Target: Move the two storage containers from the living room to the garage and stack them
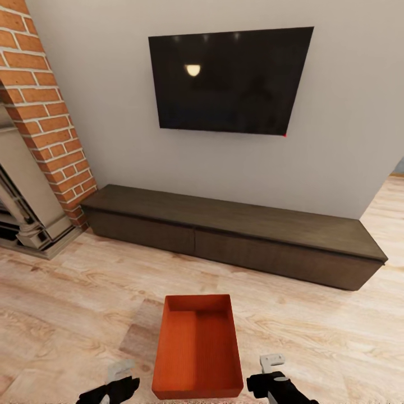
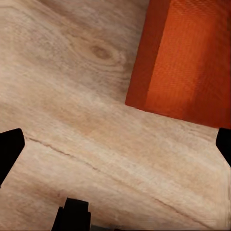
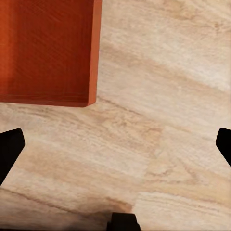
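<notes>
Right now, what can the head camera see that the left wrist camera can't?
Head view alone: the TV on the wall, the long dark bench, the brick fireplace, and the container's open top with both grippers, left and right, flanking it. Left wrist view alone: a close-up of the container's outer wall. Both: the orange-red container on the wood-plank floor.

Container (image 1: 197, 348): matt orange-red, finely ribbed walls. Floor (image 1: 67, 292): light wood planks, visible grain. Bench (image 1: 235, 233): dark matt wood. TV (image 1: 230, 81): glossy black. Fireplace (image 1: 45, 112): rough red brick.
</notes>
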Available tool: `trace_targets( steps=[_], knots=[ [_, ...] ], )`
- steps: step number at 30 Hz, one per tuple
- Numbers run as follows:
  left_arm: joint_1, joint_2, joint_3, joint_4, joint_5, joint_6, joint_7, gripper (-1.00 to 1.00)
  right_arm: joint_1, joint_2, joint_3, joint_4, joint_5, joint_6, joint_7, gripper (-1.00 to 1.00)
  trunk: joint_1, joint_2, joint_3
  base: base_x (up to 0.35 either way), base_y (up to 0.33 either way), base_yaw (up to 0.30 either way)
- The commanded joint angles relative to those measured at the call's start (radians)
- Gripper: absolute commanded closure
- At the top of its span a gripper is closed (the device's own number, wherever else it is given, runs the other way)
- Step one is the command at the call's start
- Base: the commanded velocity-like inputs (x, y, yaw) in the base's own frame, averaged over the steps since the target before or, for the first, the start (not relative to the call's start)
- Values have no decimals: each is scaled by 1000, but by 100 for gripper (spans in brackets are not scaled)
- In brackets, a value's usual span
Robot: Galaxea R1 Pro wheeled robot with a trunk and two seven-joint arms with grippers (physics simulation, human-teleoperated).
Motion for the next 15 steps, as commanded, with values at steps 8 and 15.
trace_targets(
  steps=[8,15],
  knots=[
    [-35,-4,-7,-85,12,70,47,-100,0,-6,6,-104,-1,50,-6,-100,0,0,-14,0,0,0],
    [-49,-3,-8,-50,8,78,57,-100,0,-9,6,-146,-50,42,-7,-100,0,0,-25,0,0,0]
  ],
)
